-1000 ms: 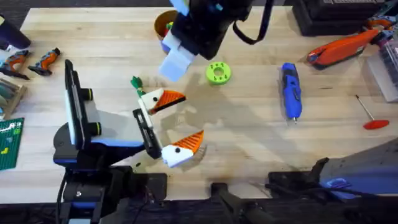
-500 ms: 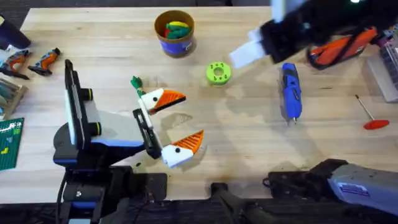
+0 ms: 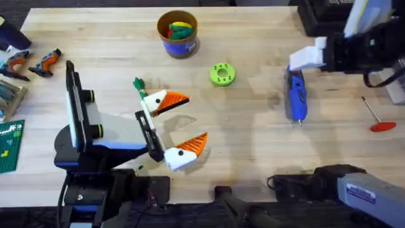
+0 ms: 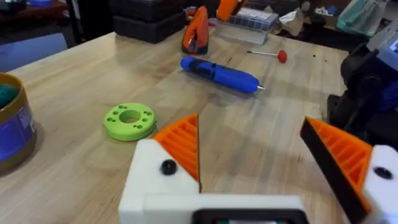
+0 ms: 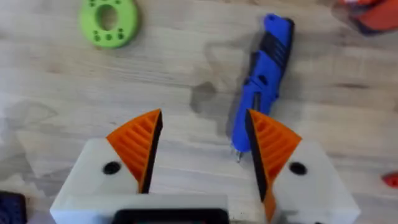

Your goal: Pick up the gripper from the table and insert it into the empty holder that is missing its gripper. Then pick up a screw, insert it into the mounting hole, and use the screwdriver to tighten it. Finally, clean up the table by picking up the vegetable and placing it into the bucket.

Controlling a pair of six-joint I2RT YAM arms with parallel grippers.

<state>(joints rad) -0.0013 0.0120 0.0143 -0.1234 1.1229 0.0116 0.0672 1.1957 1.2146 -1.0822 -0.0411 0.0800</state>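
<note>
The blue screwdriver (image 3: 295,95) (image 5: 264,74) (image 4: 221,73) lies on the table at the right. Just above its rear end hovers my right gripper (image 3: 305,59) (image 5: 204,134), open, both orange tips bare of any load. My left gripper (image 3: 195,120) (image 4: 252,143) rests open at the table's middle left, an orange tip on each white mount. The small green vegetable (image 3: 138,83) lies close behind its far finger. At the back middle stands the brown bucket (image 3: 180,47) (image 4: 12,134) with toy foods inside. The loose gripper piece, the empty holder and the screw are out of view.
A lime-green disc (image 3: 221,74) (image 4: 129,120) (image 5: 109,22) lies between bucket and screwdriver. A thin rod with a red handle (image 3: 378,119) lies at the far right. An orange tool (image 3: 348,49) and dark cases crowd the back right corner. Small tools sit at the left edge.
My right arm has swung from over the bucket at the back middle across to the right, and now hangs over the screwdriver. The left arm has not moved.
</note>
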